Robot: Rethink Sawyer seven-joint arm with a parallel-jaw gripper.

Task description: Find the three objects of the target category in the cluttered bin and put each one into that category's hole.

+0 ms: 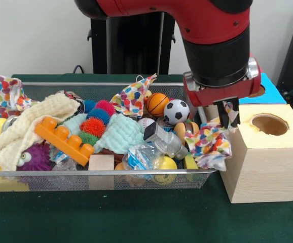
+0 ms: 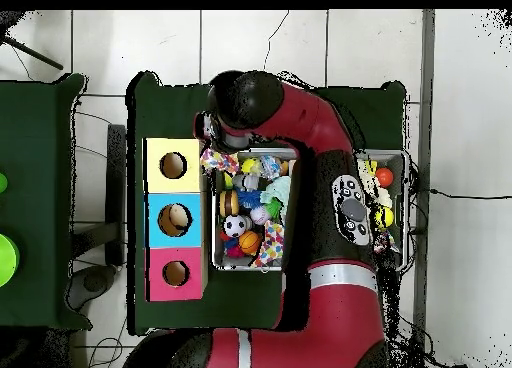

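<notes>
Green cloth (image 1: 136,217) on the table, white tile floor (image 2: 300,44) around. I see the gripper (image 1: 228,117) pinching a multicolour polka-dot cloth (image 1: 210,144), which hangs over the wire bin (image 1: 101,179) corner just beside the yellow-topped wooden box (image 1: 265,162).

White tiled floor (image 2: 120,44), pale wall (image 1: 35,35), green table (image 1: 136,217).

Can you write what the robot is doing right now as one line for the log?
tool: shut on cloth | place: bin's end by yellow box | cloth: lifted, not over hole
</notes>
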